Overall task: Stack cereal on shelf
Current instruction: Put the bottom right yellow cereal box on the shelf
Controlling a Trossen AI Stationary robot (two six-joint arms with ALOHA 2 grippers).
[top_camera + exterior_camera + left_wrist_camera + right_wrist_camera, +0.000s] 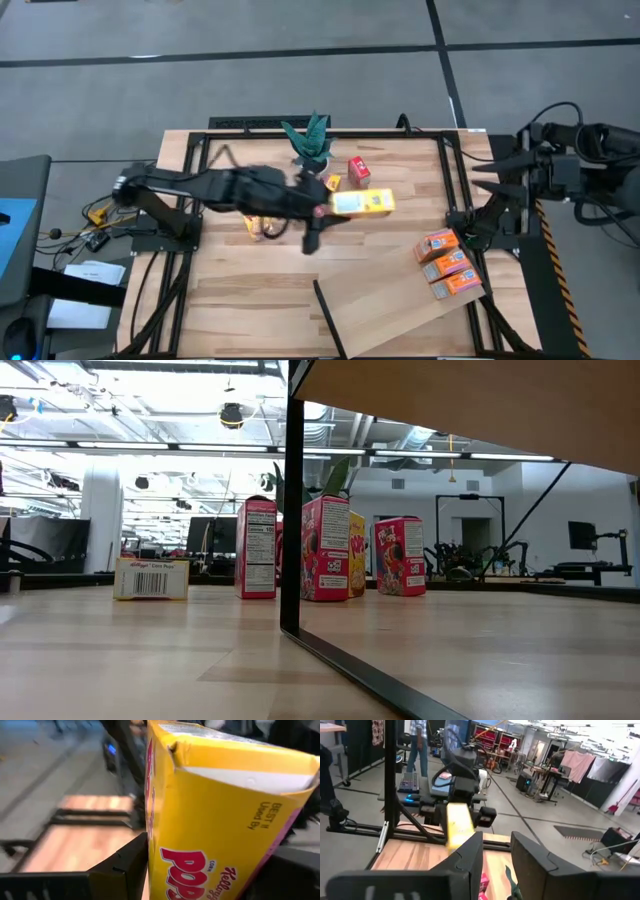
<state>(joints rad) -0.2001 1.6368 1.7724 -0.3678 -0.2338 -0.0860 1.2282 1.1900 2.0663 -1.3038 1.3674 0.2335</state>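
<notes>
Yellow cereal box (220, 815) fills the left wrist view, clamped between the left gripper's fingers (125, 865). From above, the left gripper (322, 212) carries it mid-table; three orange boxes (447, 262) lie on the shelf (395, 300), so carrying is under way. Next: set it beside them. Right gripper (495, 852) waits apart, open. Low down, the shelf's underside hides the arms.

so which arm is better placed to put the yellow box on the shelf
Left. Its claw is shut on the yellow box, held above mid-table, with the shelf just beyond it. The right claw is open and empty, its arm back at the table's right edge.
</notes>
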